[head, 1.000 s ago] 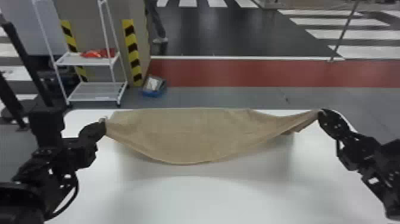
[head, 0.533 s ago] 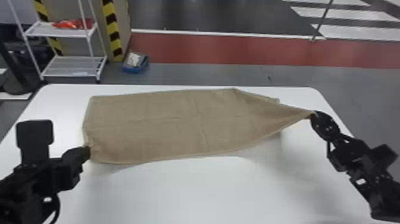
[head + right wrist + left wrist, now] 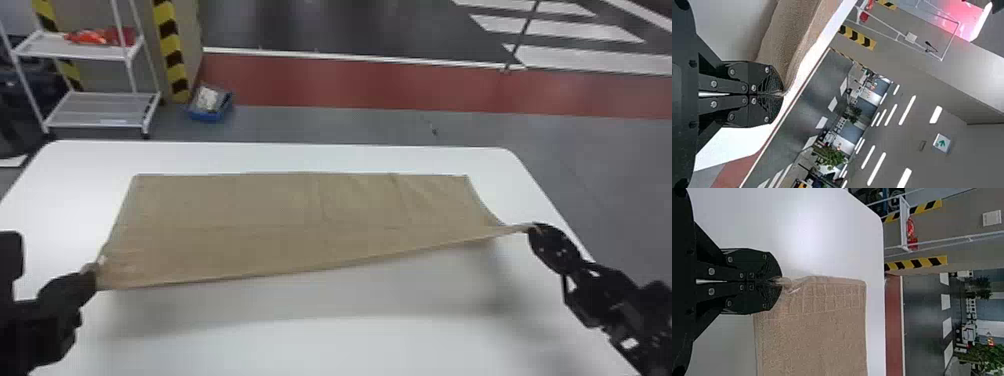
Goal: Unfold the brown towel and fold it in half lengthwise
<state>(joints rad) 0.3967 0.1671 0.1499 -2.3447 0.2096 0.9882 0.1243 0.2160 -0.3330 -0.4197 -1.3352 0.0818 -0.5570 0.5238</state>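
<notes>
Here on our white table [image 3: 360, 345], the brown towel [image 3: 300, 225] has just spread wider at its right end, which looks like unfolding nearly done and a lengthwise fold next. Over the table's left and right sides, our left gripper [image 3: 781, 281] and right gripper [image 3: 782, 94] each pinch a near corner.

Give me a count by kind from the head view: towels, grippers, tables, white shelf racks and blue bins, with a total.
Towels: 1, the brown towel
Grippers: 2, the left gripper and the right gripper
Tables: 1, the white table
White shelf racks: 1, the shelf rack
Blue bins: 1, the blue bin
Total: 6
</notes>
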